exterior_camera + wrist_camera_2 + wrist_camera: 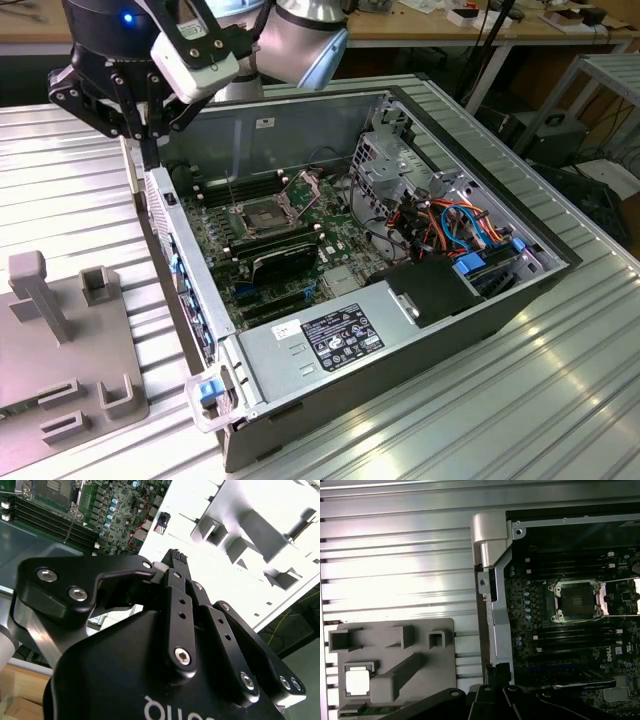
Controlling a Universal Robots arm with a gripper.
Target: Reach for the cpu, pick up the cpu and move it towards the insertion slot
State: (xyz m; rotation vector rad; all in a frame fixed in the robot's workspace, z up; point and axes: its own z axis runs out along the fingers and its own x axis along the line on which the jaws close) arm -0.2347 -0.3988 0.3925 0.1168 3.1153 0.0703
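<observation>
One ribbed metal tabletop, workbench behind

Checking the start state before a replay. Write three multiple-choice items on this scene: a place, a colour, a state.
1. Where does the cpu lie? A. in the insertion slot B. in a fixture plate recess C. on the slot's bracket
2. The fixture plate's colour? A. grey B. red C. green
3. The insertion slot is: A. empty, bracket open B. filled C. bracket shut
Key: B, its pale face sits in the plate; A, it looks plain grey; A, dark centre bare, bracket swung aside.
</observation>
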